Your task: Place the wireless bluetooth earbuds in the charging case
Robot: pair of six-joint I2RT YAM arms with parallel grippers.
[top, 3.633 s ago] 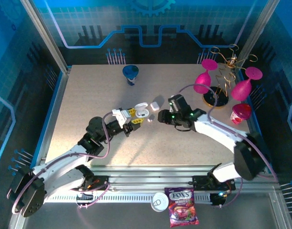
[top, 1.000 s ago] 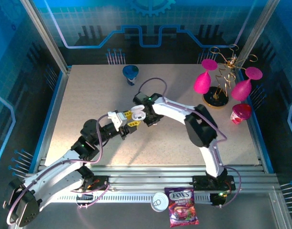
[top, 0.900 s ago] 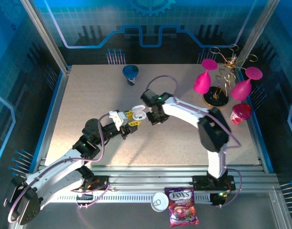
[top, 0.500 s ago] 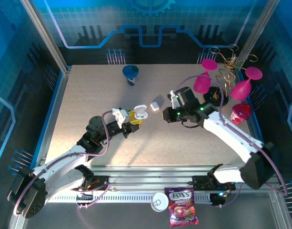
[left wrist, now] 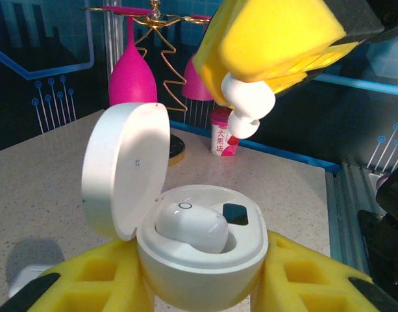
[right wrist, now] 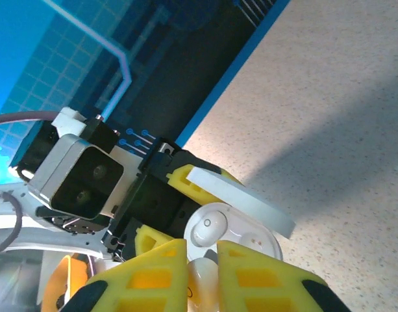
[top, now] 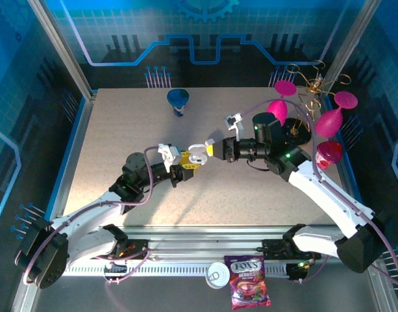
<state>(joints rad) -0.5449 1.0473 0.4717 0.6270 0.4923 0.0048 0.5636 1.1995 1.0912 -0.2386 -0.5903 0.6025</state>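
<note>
My left gripper is shut on the white charging case, which it holds upright with the lid swung open. One earbud sits in one slot; the slot beside it is empty. My right gripper is shut on a second small white earbud. That earbud pokes out from between the yellow fingers, just above and slightly apart from the open case.
Pink wine glasses on a gold rack and a pink cup stand at the back right. A blue funnel-shaped cup is at the back centre. A candy bag and a can lie beyond the front rail.
The right gripper drew back to the right from the case, then returned with its wrist turned and now hovers at the open case. The left gripper kept hold of the case, shifting slightly right.
</note>
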